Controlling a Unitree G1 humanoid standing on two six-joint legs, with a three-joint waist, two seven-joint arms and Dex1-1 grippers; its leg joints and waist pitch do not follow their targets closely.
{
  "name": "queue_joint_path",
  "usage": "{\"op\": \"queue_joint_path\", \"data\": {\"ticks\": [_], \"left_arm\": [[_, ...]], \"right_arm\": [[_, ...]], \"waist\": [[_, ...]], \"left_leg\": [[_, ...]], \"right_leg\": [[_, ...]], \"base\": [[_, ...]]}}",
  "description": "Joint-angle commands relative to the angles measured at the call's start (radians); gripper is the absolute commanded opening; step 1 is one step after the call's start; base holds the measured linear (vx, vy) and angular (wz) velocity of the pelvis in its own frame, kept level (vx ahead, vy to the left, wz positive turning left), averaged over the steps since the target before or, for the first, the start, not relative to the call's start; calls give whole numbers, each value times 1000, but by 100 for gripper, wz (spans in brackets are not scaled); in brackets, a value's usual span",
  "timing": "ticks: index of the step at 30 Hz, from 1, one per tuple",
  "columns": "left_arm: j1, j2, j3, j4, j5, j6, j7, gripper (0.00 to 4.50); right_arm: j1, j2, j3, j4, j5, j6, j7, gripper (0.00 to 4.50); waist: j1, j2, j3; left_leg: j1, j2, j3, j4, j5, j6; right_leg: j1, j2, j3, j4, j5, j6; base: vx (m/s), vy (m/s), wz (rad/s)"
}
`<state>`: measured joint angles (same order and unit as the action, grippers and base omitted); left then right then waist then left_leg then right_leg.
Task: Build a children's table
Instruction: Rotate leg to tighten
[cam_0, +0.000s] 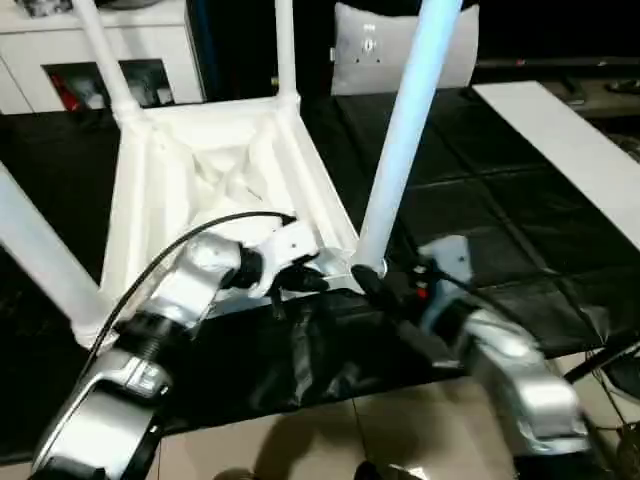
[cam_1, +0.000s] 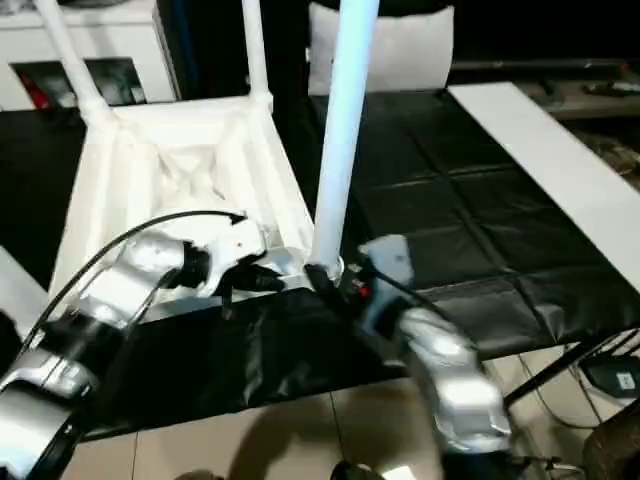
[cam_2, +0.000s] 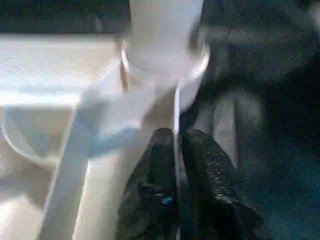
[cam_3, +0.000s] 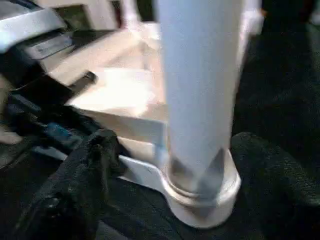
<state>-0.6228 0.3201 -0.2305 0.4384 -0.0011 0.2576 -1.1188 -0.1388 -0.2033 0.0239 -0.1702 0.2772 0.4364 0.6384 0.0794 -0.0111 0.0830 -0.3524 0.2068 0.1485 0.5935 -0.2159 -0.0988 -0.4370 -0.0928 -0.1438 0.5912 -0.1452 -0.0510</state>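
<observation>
The children's table lies upside down on a black-covered surface, its ribbed white underside (cam_0: 210, 150) facing up. Legs stand in the sockets: two at the far corners (cam_0: 105, 60) (cam_0: 285, 50), one at the near left (cam_0: 40, 250), and the near right leg (cam_0: 405, 130). My left gripper (cam_0: 300, 278) is shut on the top's thin near rim, just left of the near right socket (cam_2: 165, 75). My right gripper (cam_0: 375, 285) is open around the base of the near right leg, and its fingers (cam_3: 95, 150) stand apart from the leg on either side.
A white cabinet (cam_0: 60, 50) and a grey-white pillow (cam_0: 370, 50) stand behind the black surface (cam_0: 480, 200). A long white board (cam_0: 560, 130) lies at the right. Beige floor (cam_0: 350, 430) begins at the near edge, with cables (cam_0: 610, 370) at the right.
</observation>
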Motion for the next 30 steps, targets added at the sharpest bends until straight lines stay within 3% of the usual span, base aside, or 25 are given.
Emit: {"op": "queue_joint_path", "data": {"ticks": [1, 3, 4, 5, 8, 10, 12, 13, 14, 15, 17, 18, 20, 21, 22, 23, 24, 25, 26, 27, 28, 29, 30], "left_arm": [[15, -13, 18, -110, -58, 32, -13, 72], [59, -17, 35, -177, -78, 54, 18, 84], [68, -19, 39, -190, -82, 60, 24, 92], [84, -21, 48, -213, -83, 68, 44, 105], [168, -23, 81, -345, -100, 124, 98, 129], [218, -25, 103, -432, -122, 179, 128, 139], [267, -28, 123, -518, -149, 226, 158, 161], [267, -28, 123, -518, -149, 226, 158, 169], [347, -27, 151, -636, -185, 312, 194, 173], [383, -22, 160, -678, -195, 341, 202, 175], [459, -1, 173, -756, -210, 379, 207, 198], [498, 13, 183, -785, -212, 384, 206, 198], [553, 38, 200, -824, -216, 395, 200, 218], [586, 57, 212, -848, -218, 402, 194, 225], [617, 76, 227, -876, -224, 419, 195, 237], [664, 108, 251, -910, -232, 435, 179, 249], [664, 108, 251, -910, -232, 435, 179, 249], [713, 143, 279, -947, -239, 456, 169, 263], [798, 199, 343, -1008, -261, 498, 150, 270], [809, 206, 353, -1016, -264, 506, 149, 280], [848, 234, 391, -1038, -269, 524, 139, 280], [863, 245, 406, -1045, -268, 528, 135, 280], [863, 245, 406, -1045, -268, 528, 135, 291]], "right_arm": [[6, -9, 6, -52, 48, 23, 49, 424], [4, -22, 12, -85, 82, 51, 83, 432], [3, -25, 12, -92, 88, 58, 87, 442], [-2, -26, 13, -99, 96, 66, 88, 450], [-27, -14, 10, -116, 132, 97, 81, 450], [-42, -6, 13, -118, 154, 107, 81, 450], [-65, 10, 13, -102, 163, 107, 71, 450], [-65, 10, 13, -102, 163, 107, 71, 450], [-113, 38, 10, -36, 139, 72, 44, 450], [-134, 49, 4, -4, 127, 53, 29, 450], [-174, 67, -15, 54, 114, 27, -5, 450], [-191, 69, -23, 79, 111, 18, -13, 450], [-212, 64, -30, 114, 107, 2, -13, 450], [-226, 60, -37, 139, 102, -10, -18, 450], [-237, 59, -49, 162, 100, -23, -30, 450], [-253, 49, -64, 201, 83, -43, -53, 450], [-253, 49, -64, 201, 83, -43, -53, 450], [-270, 38, -82, 247, 65, -69, -80, 450], [-301, 16, -119, 332, 29, -123, -140, 450], [-305, 13, -124, 344, 26, -132, -147, 450], [-316, 2, -144, 376, 17, -156, -170, 450], [-319, -3, -151, 386, 15, -162, -178, 450], [-319, -3, -151, 386, 15, -162, -178, 450]], "waist": [[6, -12, -98], [11, -12, -91], [10, -16, -87], [9, -13, -87], [1, -13, -82], [-1, -11, -80], [-6, -12, -76], [-8, -10, -77], [-13, -2, -74], [-22, -5, -65], [-43, 0, -55], [-55, 7, -59], [-67, 16, -56], [-68, 18, -52], [-72, 14, -48], [-74, 9, -50], [-77, 8, -49], [-81, 5, -43], [-84, 10, -43], [-93, 12, -42], [-93, 19, -38], [-88, 20, -32], [-81, 19, -30]], "left_leg": [[-13, 17, 13, -49, 83, 146], [-10, 17, 17, -52, 0, 118], [-12, 15, 17, -55, -38, 96], [-10, 13, 17, -57, -61, 77], [-4, 10, 15, -60, -124, 44], [2, 7, 17, -59, -151, 40], [-1, 8, 12, -62, -178, 39], [4, 11, 11, -61, -188, 36], [16, 20, 6, -63, -235, 31], [10, 20, 3, -68, -261, 32], [29, 18, -2, -63, -380, 19], [33, 24, -11, -66, -420, 21], [22, 51, -22, -93, -488, 24], [29, 55, -25, -102, -543, 13], [31, 48, -27, -103, -575, 4], [47, 31, -19, -86, -555, -3], [48, 23, -19, -80, -538, -2], [44, 19, -19, -81, -531, 1], [50, 17, -19, -75, -528, 2], [51, 23, -23, -79, -553, -2], [47, 43, -29, -98, -620, -5], [40, 65, -33, -129, -702, -11], [36, 72, -33, -140, -728, -15]], "right_leg": [[97, -63, 72, -37, -50, -202], [96, -63, 68, -55, -197, -165], [99, -61, 66, -67, -289, -121], [95, -58, 63, -77, -363, -77], [86, -56, 53, -101, -509, -3], [77, -51, 46, -115, -555, 23], [78, -48, 36, -123, -573, 34], [76, -49, 34, -123, -573, 34], [72, -54, 28, -126, -570, 18], [74, -52, 22, -134, -589, 18], [68, -50, -5, -161, -686, 64], [83, -50, -14, -162, -655, 72], [104, -44, -7, -142, -561, 59], [100, -44, -1, -134, -540, 44], [101, -42, -2, -137, -568, 45], [86, -54, -1, -152, -614, 42], [84, -57, -6, -156, -635, 40], [85, -54, -14, -166, -667, 51], [83, -53, -23, -173, -689, 65], [85, -52, -32, -169, -679, 65], [97, -41, -26, -146, -623, 60], [107, -25, -8, -103, -527, 36], [109, -23, 5, -80, -494, 22]], "base": [[0, 0, 0], [0, 0, 0], [0, 0, 0], [0, 0, 0], [-35, -6, 0], [-26, -3, 0], [0, 0, 0], [0, 0, 0], [0, 0, 0], [0, 0, 0], [0, 0, 0], [0, 0, 0], [0, 0, 0], [0, 0, 0], [0, 0, 0], [0, 0, 0], [0, 0, 0], [0, 0, 0], [0, 0, 0], [0, 0, 0], [0, 0, 0], [0, 0, 0], [0, 0, 0]]}}
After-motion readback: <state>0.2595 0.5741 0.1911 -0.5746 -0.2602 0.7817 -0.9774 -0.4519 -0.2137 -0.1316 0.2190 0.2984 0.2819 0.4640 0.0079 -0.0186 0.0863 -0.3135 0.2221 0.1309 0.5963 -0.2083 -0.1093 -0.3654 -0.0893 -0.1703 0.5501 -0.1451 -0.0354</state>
